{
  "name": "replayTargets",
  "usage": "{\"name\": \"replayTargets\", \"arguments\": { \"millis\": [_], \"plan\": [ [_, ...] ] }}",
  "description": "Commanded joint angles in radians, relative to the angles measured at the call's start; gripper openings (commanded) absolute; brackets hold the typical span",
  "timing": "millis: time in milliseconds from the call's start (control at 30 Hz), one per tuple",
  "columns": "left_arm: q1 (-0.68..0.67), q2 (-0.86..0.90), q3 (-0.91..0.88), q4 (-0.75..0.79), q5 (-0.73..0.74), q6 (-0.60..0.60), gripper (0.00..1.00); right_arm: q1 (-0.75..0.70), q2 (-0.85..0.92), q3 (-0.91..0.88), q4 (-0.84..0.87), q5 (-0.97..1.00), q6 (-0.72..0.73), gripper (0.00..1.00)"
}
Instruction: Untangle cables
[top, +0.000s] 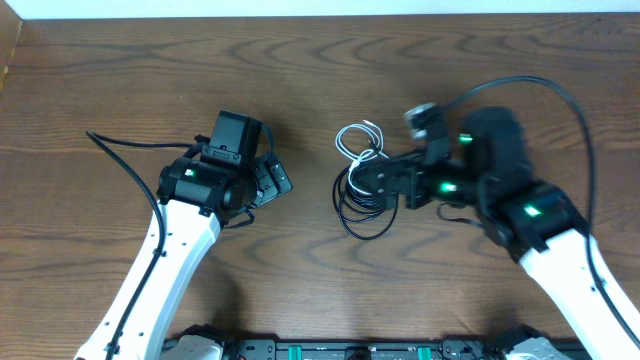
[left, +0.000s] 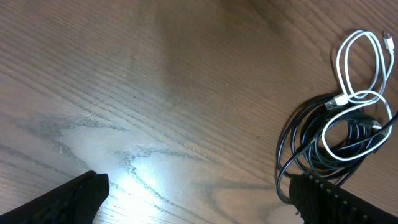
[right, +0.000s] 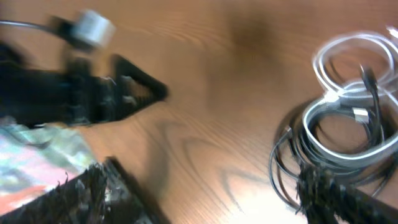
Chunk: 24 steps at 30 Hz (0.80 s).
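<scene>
Brown wood-grain table (top: 300, 60) fills the overhead view, with both arms reaching in from the bottom edge. At frame centre the right gripper (top: 362, 186) points left, jaws spread wide and holding nothing, one finger overlapping the coiled black cables (top: 358, 215). The white cable (top: 358, 140) loops just above. Well apart at centre left, the left gripper (top: 272, 180) faces the tangle, also wide open and empty.

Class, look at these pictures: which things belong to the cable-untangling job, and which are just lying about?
Part of the job:
- white cable
- black cables, coiled with it
- right end effector, open at the pile
- left end effector, open, apart from the pile

Just there:
- wooden table
- thick black arm wires
</scene>
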Motion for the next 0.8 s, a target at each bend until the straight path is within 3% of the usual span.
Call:
{"name": "replayTargets", "arguments": {
  "millis": [0, 133, 200, 300, 567, 767],
  "plan": [
    [0.003, 0.000, 0.006, -0.003, -0.006, -0.009, 0.98, 0.035, 0.095, 0.164, -0.164, 0.204, -0.042, 0.96],
    [0.003, 0.000, 0.006, -0.003, -0.006, -0.009, 0.98, 0.046, 0.247, 0.386, -0.457, 0.286, -0.209, 0.99],
    [0.003, 0.000, 0.006, -0.003, -0.006, -0.009, 0.98, 0.059, 0.301, 0.453, -0.521, 0.342, -0.254, 0.99],
    [0.003, 0.000, 0.006, -0.003, -0.006, -0.009, 0.98, 0.082, 0.349, 0.469, -0.533, 0.440, -0.297, 0.92],
    [0.003, 0.000, 0.006, -0.003, -0.006, -0.009, 0.98, 0.091, 0.476, 0.437, -0.522, 0.483, -0.364, 0.50],
    [0.003, 0.000, 0.006, -0.003, -0.006, -0.009, 0.98, 0.103, 0.593, 0.426, -0.475, 0.483, -0.382, 0.51]
  ]
}}
